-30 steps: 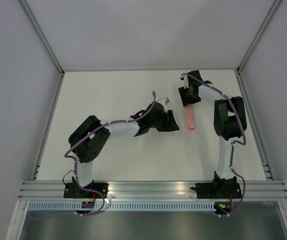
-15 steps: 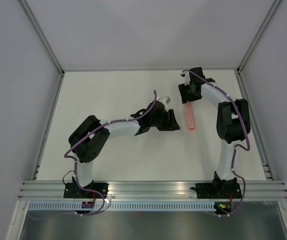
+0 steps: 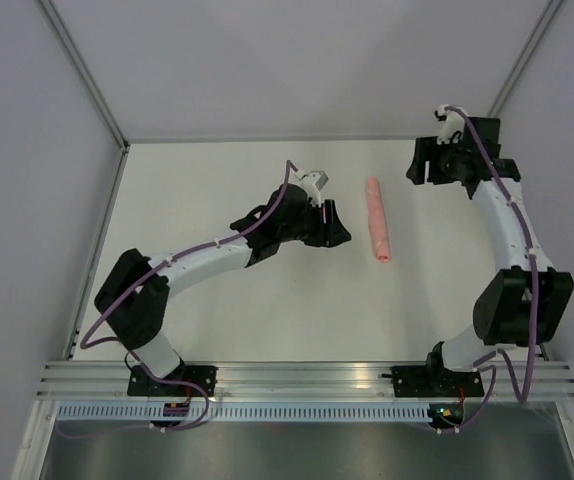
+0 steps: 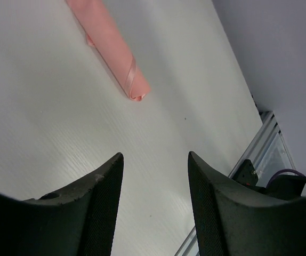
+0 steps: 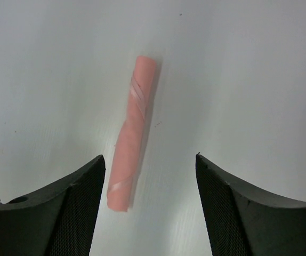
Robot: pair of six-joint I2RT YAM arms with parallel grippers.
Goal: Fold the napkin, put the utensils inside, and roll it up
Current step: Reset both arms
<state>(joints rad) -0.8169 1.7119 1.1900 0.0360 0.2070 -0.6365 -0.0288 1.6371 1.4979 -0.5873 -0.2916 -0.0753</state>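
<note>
On the left, the left gripper (image 3: 335,225) hangs over the white table (image 3: 197,190) with its jaws spread and nothing between them; its fingers (image 4: 102,202) are dark, matte plastic with rounded tips. Just to its right lies the napkin (image 3: 377,220), wound into a slim, tight tube of pale pink, resting flat on the table with one end toward the back wall and the other toward the arms' bases, slightly slanted. From the left wrist view the napkin (image 4: 110,45) shows a faint sheen, a glossy edge crossing it on the diagonal near the end, and a small puckered opening at that end. From the right wrist view the napkin (image 5: 133,133) bends a little at its middle, with similar slanting bands near each end. It touches neither gripper. Further right, near the back corner, the right gripper (image 3: 417,166) is also released and holds nothing, and its black fingers (image 5: 233,213) carry a fine mesh-like grain.
</note>
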